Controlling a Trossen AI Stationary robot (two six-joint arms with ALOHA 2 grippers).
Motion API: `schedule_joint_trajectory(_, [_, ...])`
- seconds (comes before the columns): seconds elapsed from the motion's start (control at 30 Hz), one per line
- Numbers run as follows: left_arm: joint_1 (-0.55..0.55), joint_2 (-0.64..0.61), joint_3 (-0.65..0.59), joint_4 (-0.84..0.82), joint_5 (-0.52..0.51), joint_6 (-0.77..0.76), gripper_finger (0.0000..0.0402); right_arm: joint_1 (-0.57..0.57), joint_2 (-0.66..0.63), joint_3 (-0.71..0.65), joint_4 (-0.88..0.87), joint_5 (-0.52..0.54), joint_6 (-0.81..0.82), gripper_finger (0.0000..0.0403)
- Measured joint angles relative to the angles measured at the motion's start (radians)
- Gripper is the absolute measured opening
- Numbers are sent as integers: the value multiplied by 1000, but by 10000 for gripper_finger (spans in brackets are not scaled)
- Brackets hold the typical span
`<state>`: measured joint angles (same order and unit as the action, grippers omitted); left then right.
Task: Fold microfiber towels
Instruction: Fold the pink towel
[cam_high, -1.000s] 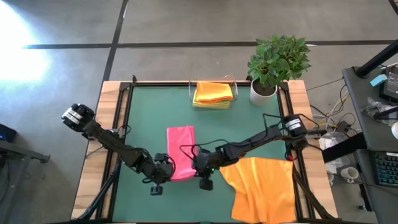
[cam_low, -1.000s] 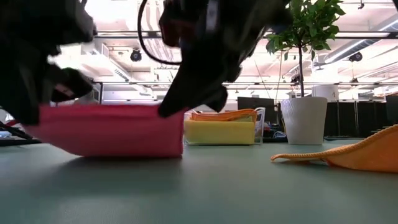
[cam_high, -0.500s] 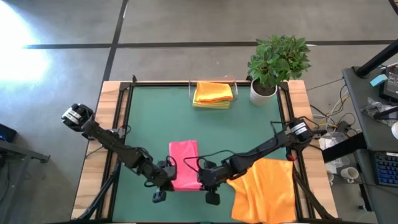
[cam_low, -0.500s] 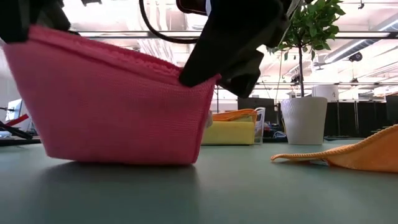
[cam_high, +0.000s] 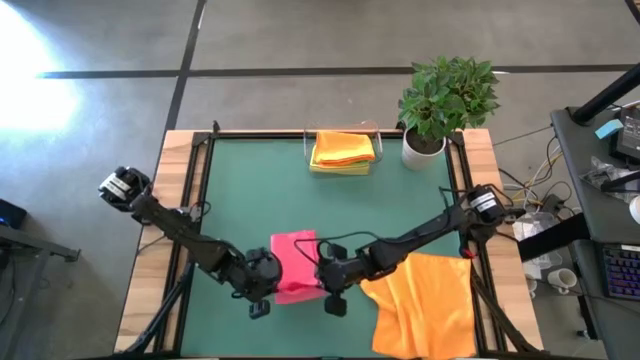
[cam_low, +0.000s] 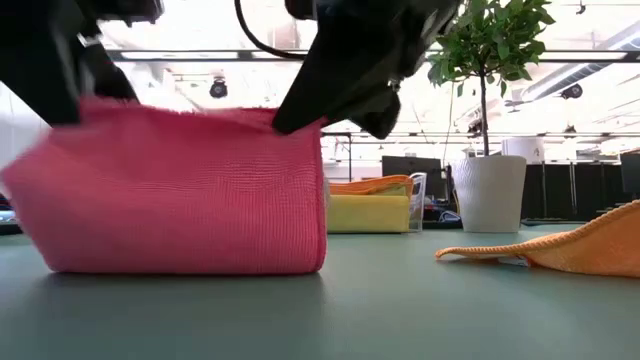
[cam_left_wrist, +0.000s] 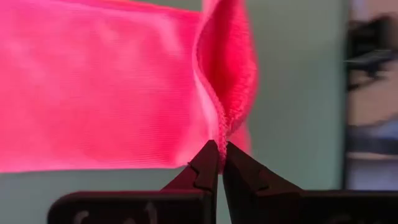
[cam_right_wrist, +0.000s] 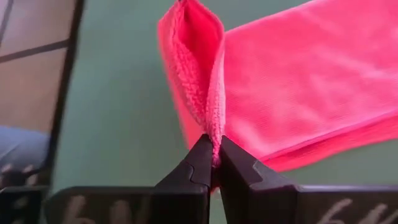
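My left fingers (cam_left_wrist: 217, 163) and right fingers (cam_right_wrist: 212, 163) each pinch a near corner of the soft pink microfiber towel (cam_high: 293, 262), lifted mid-fold at the green worktop's (cam_high: 250, 190) front. Next, I judge, carry both corners over evenly and lay them down.

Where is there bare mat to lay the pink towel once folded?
Bare mat runs from the left rail to the towel stack and plant. The near edge is crowded: both pincers, left and right, pinch the pink towel beside the orange towel.
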<state>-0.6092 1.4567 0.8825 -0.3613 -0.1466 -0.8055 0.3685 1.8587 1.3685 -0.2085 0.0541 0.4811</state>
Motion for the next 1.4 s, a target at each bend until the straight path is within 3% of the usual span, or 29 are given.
schedule_joint_trajectory(0.43, [105, -11, -1, -247, -150, 0, 0, -160, 0, 0, 3, 129, -50, 8])
schedule_joint_trajectory(0.63, [166, -14, -5, -326, -161, 0, 0, -212, 15, 0, 7, 132, -81, 8])
schedule_joint_trajectory(1.1, [239, -14, -13, -339, -181, 10, 3, -237, 97, 0, 56, 250, -81, 8])
schedule_joint_trajectory(1.4, [263, -14, -21, -339, -203, 82, 53, -254, 101, 0, 59, 263, -88, 8])
